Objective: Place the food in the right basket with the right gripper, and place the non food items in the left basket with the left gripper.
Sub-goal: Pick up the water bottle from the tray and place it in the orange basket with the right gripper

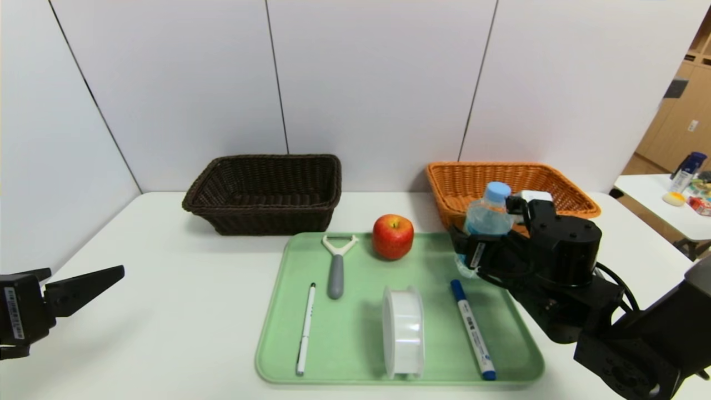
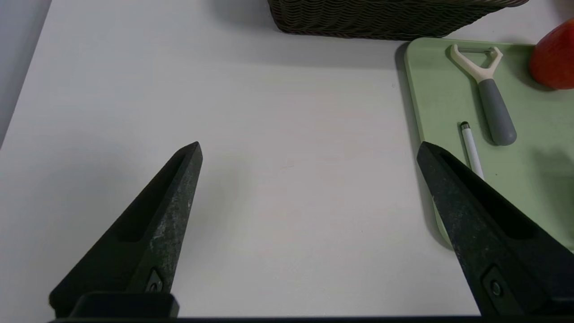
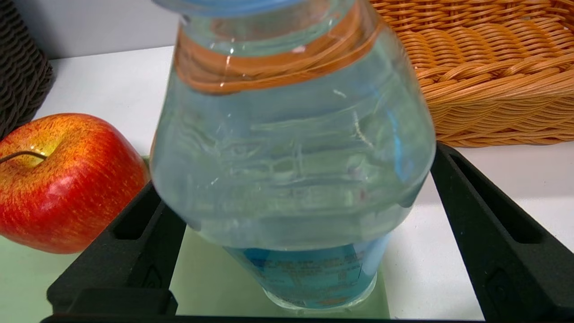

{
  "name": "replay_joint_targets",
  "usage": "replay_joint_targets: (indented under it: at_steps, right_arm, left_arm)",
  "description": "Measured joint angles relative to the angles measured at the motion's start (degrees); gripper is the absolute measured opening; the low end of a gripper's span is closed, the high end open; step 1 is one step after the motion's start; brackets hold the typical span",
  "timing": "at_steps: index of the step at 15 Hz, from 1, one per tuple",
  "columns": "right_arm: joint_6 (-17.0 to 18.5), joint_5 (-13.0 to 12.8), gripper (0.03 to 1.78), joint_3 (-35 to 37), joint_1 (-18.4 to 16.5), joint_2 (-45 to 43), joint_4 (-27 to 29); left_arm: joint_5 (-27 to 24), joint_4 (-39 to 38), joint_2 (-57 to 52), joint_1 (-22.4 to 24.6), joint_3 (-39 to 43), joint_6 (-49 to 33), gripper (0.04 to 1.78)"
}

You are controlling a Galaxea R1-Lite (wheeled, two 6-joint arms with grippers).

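Two baskets, one tray, six items; my right jaws straddle the bottle.

One white surface [image 1: 183, 311]. Two baskets at its back: dark brown left basket [image 1: 265, 191], orange right basket [image 1: 514, 186], neither shows anything inside. One green tray [image 1: 355, 355] in front carries one tape roll [image 1: 404, 331] on edge, one red apple [image 1: 392, 236], one bottle [image 1: 489, 214] upright at the far right corner, one peeler [image 1: 336, 265], one marker [image 1: 472, 336], one pen [image 1: 305, 328]. My right gripper [image 3: 296, 224]: jaws spread wide either side of the bottle, not visibly pressing it. My left gripper [image 2: 309, 154]: jaws wide apart, holding nothing, above bare surface left of the tray.
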Motion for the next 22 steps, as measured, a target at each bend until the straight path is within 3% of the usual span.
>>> replay_joint_targets:
  at_steps: [9, 13, 15, 22]
  right_arm:
    - [0.1, -0.1, 1.71, -1.4, -0.1, 2.7, -2.2]
    - [0.2, 0.0, 1.11, -1.3, -0.1, 3.3, -2.7]
    - [0.1, 0.0, 0.91, -1.4, 0.0, 3.5, -2.9]
    - [0.1, 0.6, 0.85, 2.1, 1.3, 1.2, -3.8]
  left_arm:
    - [-0.1, 0.0, 0.5, 0.0, 0.2, -0.2, 1.69]
    - [-0.1, -0.1, 0.7, 0.0, 0.3, -0.2, 1.69]
    - [-0.1, -0.1, 0.9, 0.0, 0.3, -0.2, 1.69]
    - [-0.1, -0.1, 1.4, 0.0, 0.1, -0.2, 1.69]
